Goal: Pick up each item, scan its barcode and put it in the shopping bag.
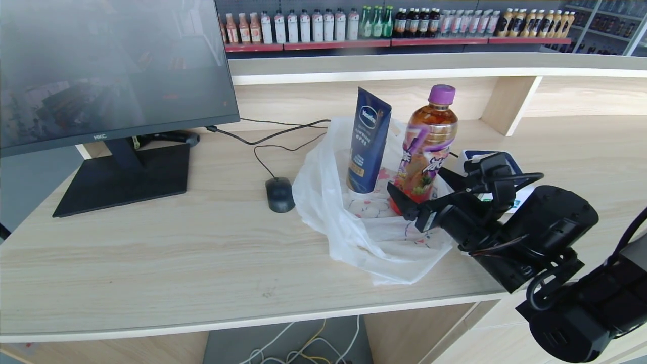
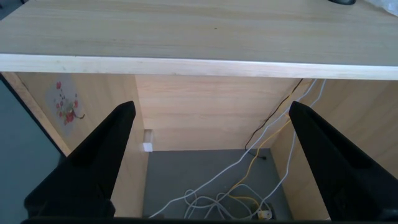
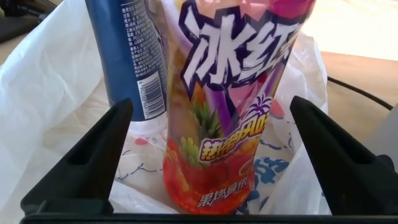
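On a pale wooden counter (image 1: 151, 242), a white plastic bag (image 1: 354, 227) is seen lying open, just right of a mouse (image 1: 279, 194) and a dark monitor (image 1: 101, 65). Two items are stood upright inside the bag, side by side: a blue tube (image 1: 368, 141) resting on its cap, and a tea bottle (image 1: 427, 146) with a purple lid.

The right gripper (image 1: 418, 184) is held low at the bottle's base, its fingers spread wide, one on each side of the bottle. In the right wrist view a gap is seen between each finger and the label, so nothing is grasped. The left gripper (image 2: 211, 109) is held in front of the counter's edge, likewise spread apart and empty, with cables (image 2: 236, 186) seen on the floor beneath.

The task is judged to be near its end, since both items that are seen are placed in the bag. Whether their barcodes were scanned cannot be told. A blue and white object (image 1: 470, 154) is partly hidden behind the right gripper, and what it is cannot be made out. What is left appears to be the withdrawal of the right arm from the bag.
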